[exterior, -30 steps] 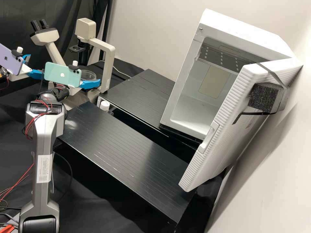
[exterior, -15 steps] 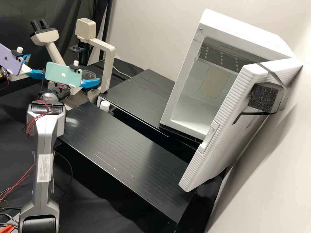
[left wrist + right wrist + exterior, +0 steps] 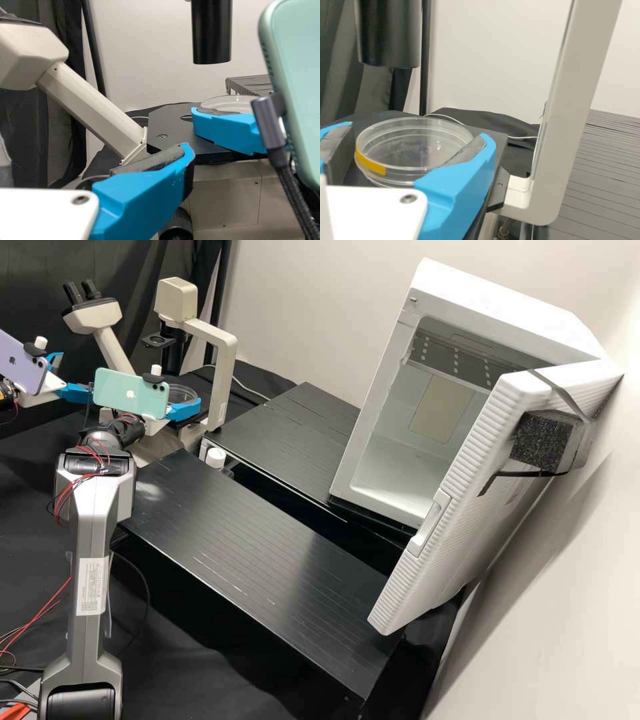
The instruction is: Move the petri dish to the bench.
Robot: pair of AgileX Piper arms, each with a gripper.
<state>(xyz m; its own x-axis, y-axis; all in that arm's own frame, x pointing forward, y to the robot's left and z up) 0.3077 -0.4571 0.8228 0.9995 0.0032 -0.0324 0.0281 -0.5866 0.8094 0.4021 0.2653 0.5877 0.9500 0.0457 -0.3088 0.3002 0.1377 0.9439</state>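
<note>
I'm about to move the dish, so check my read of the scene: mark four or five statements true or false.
1. The petri dish is at the right gripper. True.
2. The left gripper is holding the dish. False: it is open and holds nothing.
3. A yellow strip marks the dish's side. True.
4. The dish is already on the slatted black platform. False: it is at the microscope's dark stage.
5. The white cabinet's door is shut. False: it stands open, with the interior visible.

High vw: petri dish (image 3: 183, 393) partly hid, prob. by mint phone (image 3: 127, 393).
</note>
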